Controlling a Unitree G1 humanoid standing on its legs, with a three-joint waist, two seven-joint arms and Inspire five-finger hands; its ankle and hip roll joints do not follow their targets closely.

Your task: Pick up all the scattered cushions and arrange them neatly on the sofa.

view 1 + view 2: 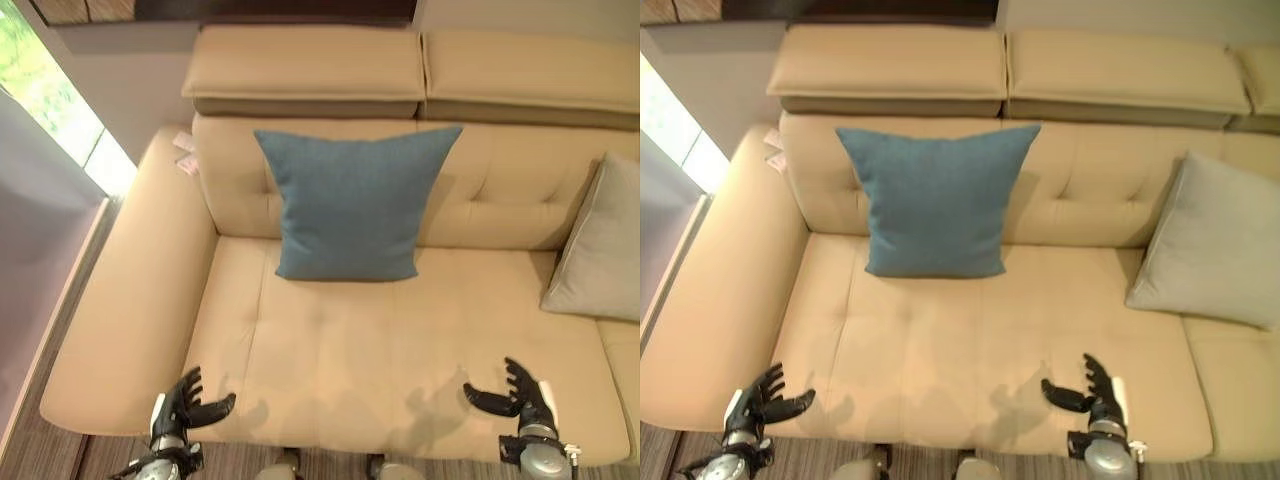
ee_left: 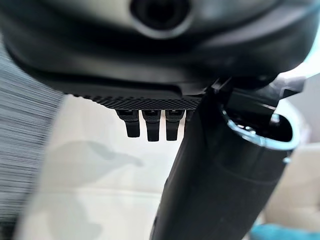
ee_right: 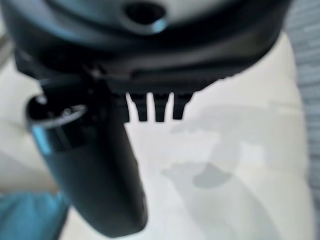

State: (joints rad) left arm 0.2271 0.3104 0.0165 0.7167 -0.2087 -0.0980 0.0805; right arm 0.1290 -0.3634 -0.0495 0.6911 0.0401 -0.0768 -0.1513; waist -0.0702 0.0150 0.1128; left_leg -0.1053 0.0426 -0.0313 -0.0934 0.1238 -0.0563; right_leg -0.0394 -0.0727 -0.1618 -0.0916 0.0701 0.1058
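I see the blue cushion upright against the backrest of the beige sofa, in the upper middle of the frame, and the grey cushion leaning at the right edge. My left hand sits at the lower left and my right hand at the lower right, both over the seat's front edge, fingers loosely spread and holding nothing, well apart from both cushions. I can read no writing anywhere.
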